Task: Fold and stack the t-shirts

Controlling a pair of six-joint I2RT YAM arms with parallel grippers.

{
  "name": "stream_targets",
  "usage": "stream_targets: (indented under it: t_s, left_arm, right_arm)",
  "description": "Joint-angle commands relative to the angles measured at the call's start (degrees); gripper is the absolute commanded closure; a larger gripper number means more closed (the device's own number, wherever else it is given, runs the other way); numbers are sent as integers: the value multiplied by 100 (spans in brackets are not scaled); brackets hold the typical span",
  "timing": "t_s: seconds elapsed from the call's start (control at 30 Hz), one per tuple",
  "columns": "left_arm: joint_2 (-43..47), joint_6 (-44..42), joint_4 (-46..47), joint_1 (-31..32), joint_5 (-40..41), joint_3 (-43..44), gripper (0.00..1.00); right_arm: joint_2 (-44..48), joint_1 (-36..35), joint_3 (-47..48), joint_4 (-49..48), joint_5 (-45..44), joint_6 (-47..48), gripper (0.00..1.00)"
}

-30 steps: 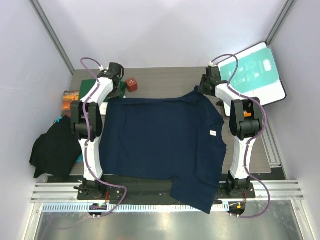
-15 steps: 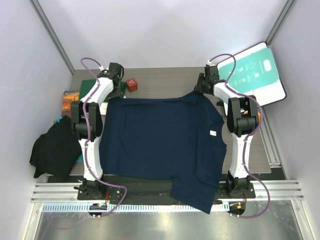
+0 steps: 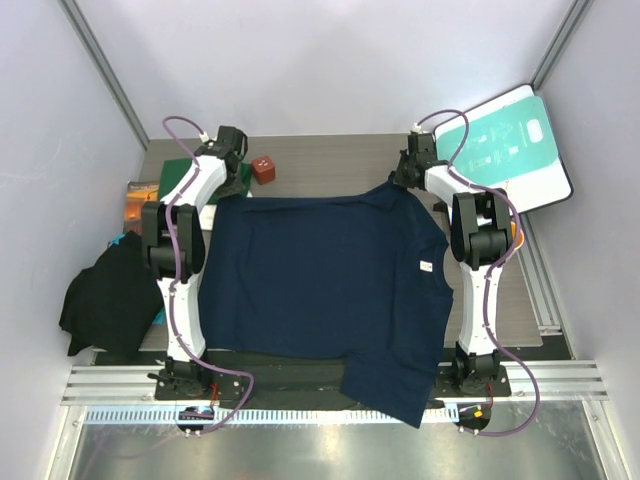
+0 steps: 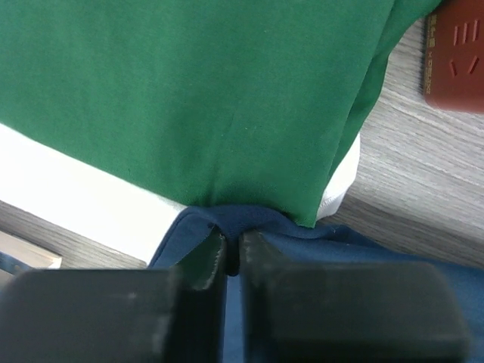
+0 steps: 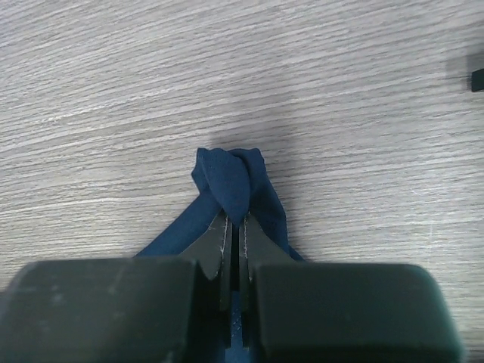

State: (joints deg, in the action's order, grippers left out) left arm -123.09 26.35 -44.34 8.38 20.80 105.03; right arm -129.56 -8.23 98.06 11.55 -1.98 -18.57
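Note:
The navy t-shirt (image 3: 320, 275) lies spread flat on the table, one sleeve hanging over the near edge. At its far left corner my left gripper (image 3: 228, 192) is slightly open around a fold of navy cloth (image 4: 234, 221), right beside the folded green t-shirt (image 4: 189, 98), which lies on the cream-white t-shirt (image 4: 76, 197). At the far right corner my right gripper (image 3: 398, 182) is shut on a bunched tip of the navy t-shirt (image 5: 231, 178), pressed against the wood.
A red-brown cube (image 3: 263, 168) stands near the green t-shirt (image 3: 240, 180). A teal-and-white board (image 3: 505, 145) leans at the back right. A small brown-orange book (image 3: 140, 200) and a heap of dark cloth (image 3: 105, 295) lie off the left edge.
My right gripper has closed on the navy t-shirt's far right corner after shifting slightly left. The left gripper has begun to open and kept its place.

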Motion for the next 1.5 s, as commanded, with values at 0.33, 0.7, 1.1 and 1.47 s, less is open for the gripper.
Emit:
stream_targets:
  t_s: [0.33,0.7,1.1,1.47]
  left_arm:
    - [628,-104,312,-91,-576,-361,56]
    - [452,-42,356,-82,-612,-396,75]
    - [891,151,566,-91,-823,-659,100]
    - [1418,389,575,-346,-1104,-607,100]
  right_arm:
    - [502,14,20,-294,4,29,99]
    - [510,23,-6,-311,13,37,99]
    - [1064,49,-243,-250,31,73,99]
    - [1617,295,-288,-180,119,2,99]
